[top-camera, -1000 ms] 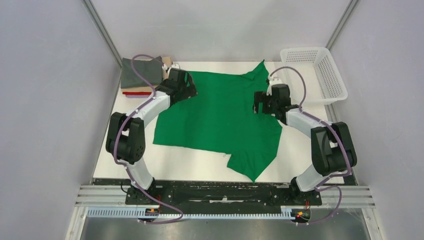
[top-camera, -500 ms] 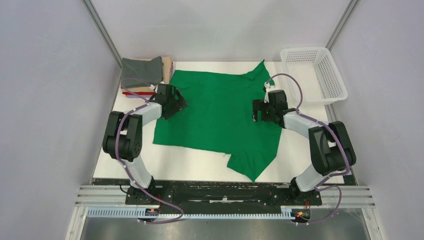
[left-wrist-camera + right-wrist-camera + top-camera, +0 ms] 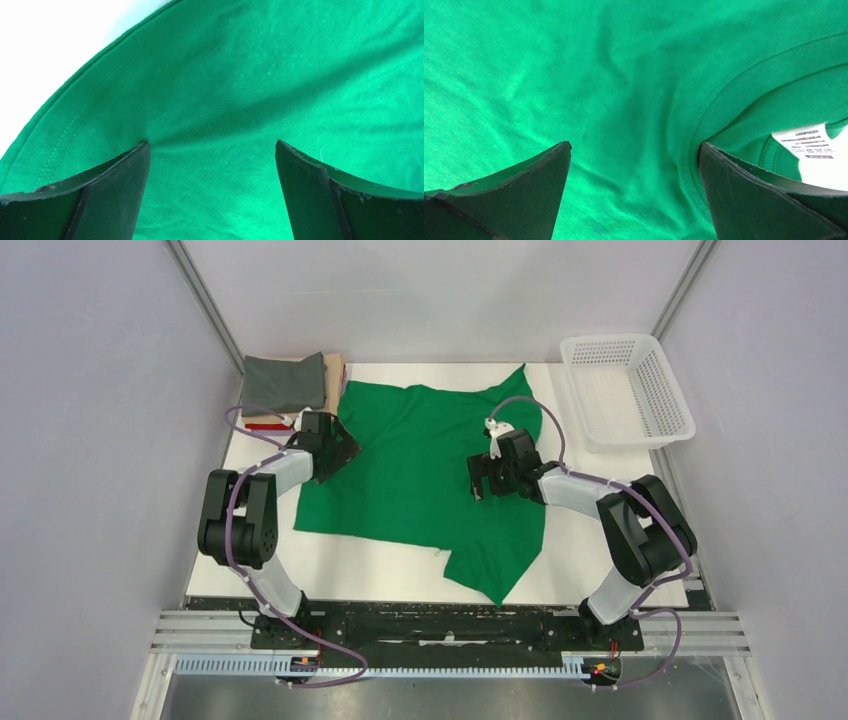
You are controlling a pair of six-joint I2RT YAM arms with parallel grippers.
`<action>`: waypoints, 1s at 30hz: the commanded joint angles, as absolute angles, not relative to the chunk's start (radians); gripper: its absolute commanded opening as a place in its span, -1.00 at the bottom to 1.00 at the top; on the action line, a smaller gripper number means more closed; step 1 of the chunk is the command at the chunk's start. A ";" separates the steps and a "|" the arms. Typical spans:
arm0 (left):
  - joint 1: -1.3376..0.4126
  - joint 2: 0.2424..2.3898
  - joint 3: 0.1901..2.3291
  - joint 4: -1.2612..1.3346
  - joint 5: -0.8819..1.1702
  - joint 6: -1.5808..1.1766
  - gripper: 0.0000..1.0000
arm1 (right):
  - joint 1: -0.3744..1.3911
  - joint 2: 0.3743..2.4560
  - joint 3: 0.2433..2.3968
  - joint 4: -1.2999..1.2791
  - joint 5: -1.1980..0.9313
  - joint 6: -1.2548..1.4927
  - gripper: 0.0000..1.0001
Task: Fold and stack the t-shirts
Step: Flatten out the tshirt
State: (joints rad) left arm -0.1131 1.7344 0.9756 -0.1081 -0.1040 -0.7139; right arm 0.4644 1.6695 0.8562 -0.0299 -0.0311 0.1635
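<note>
A bright green t-shirt (image 3: 420, 465) lies spread flat on the white table. My left gripper (image 3: 338, 445) is open with its tips down on the shirt's left edge; the left wrist view shows the gripper (image 3: 212, 145) on green cloth near a stitched hem (image 3: 75, 120). My right gripper (image 3: 484, 476) is open, tips down on the shirt right of its middle. In the right wrist view the gripper (image 3: 635, 145) is beside the collar (image 3: 704, 120) and the white neck label (image 3: 809, 145). Folded grey (image 3: 285, 383), tan (image 3: 336, 370) and red (image 3: 268, 426) shirts are stacked at the back left.
A white mesh basket (image 3: 625, 390) stands at the back right corner. Bare white table (image 3: 330, 570) shows along the near edge and at the right. Grey walls enclose the table on three sides. Purple cables loop over both arms.
Both grippers have moved left and nearer with their tips on the cloth. The green shirt has slid left with them, and its right side has drawn in from the basket.
</note>
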 commanded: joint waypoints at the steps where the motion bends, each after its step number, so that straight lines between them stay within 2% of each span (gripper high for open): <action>1: -0.104 1.695 0.988 -0.188 -0.158 -0.698 0.99 | 0.461 1.593 0.960 -0.016 -0.008 0.150 0.96; 8: -0.105 1.694 1.003 -0.196 -0.151 -0.678 0.99 | 0.325 1.582 1.020 -0.011 0.046 0.195 0.96; 15: -0.104 1.716 1.037 -0.215 -0.151 -0.667 0.99 | 0.189 1.737 1.120 -0.008 0.024 0.215 0.96; 21: -0.105 1.726 1.059 -0.238 -0.161 -0.660 0.99 | 0.173 1.869 1.227 0.033 0.003 0.205 0.96; 30: -0.104 1.717 1.069 -0.267 -0.190 -0.654 0.99 | 0.173 1.972 1.276 0.065 -0.102 0.247 0.96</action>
